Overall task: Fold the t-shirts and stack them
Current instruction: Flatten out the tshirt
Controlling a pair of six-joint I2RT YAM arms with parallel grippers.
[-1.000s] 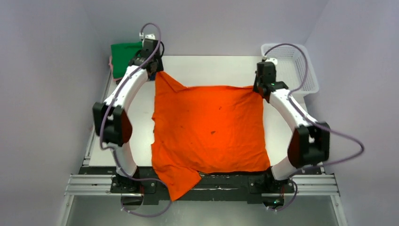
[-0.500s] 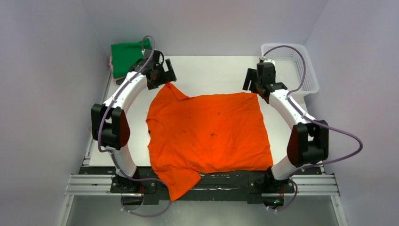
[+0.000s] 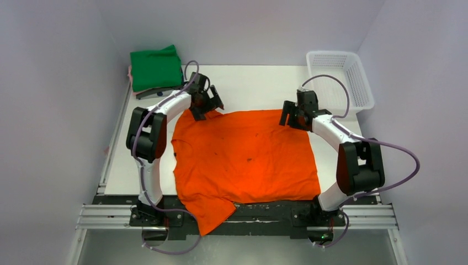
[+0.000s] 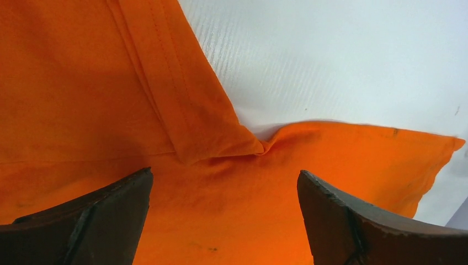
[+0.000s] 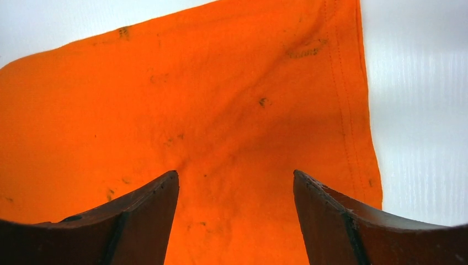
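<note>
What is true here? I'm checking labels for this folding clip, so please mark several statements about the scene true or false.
1. The orange t-shirt lies spread flat on the table. True.
2. The left gripper is clamped on the shirt's sleeve. False: its jaws stand open above the fabric, gripping nothing.
3. The green t-shirt sits in the white basket. False: it lies folded at the far left corner; the basket stands at the far right.
4. The right gripper is open near the shirt's far right corner. True.
5. One sleeve hangs over the table's near edge. True.
</note>
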